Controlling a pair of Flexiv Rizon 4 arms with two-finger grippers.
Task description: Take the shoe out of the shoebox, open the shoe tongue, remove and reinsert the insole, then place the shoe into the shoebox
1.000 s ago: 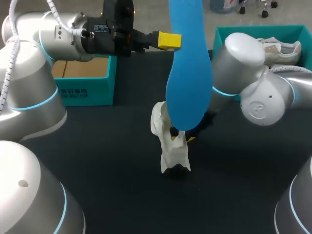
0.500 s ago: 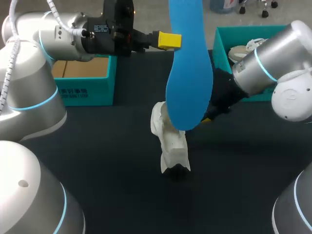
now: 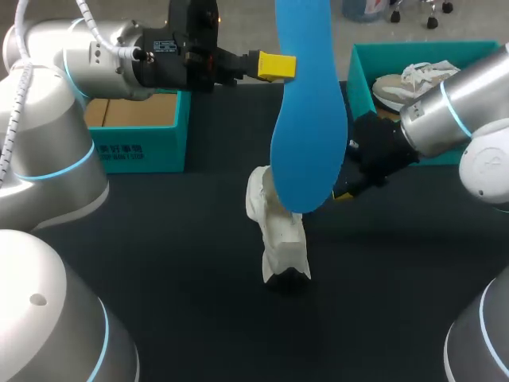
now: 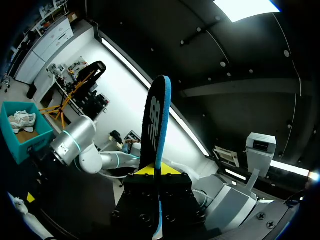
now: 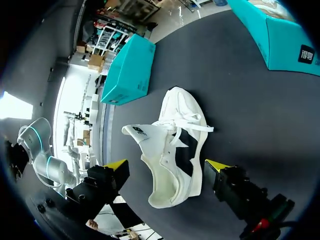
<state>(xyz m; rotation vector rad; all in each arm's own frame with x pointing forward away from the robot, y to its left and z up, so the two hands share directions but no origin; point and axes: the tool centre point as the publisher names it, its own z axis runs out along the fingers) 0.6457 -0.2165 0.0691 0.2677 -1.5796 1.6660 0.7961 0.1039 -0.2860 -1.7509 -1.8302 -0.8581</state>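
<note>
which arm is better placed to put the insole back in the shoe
Left, probably: the left gripper is shut on the blue foam insole, held upright. The right gripper is open and empty by the white sneaker.

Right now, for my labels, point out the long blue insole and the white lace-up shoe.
Long blue insole [image 3: 308, 131], head view, its broad half.
White lace-up shoe [image 5: 170, 150], right wrist view, midfoot by laces.

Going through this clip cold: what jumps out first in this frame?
The blue insole dominates, held upright high over the table's middle, clamped in the left gripper. Below it, a white shoe lies on the dark table with its tongue pulled out, and the right gripper hangs open above it.
</note>
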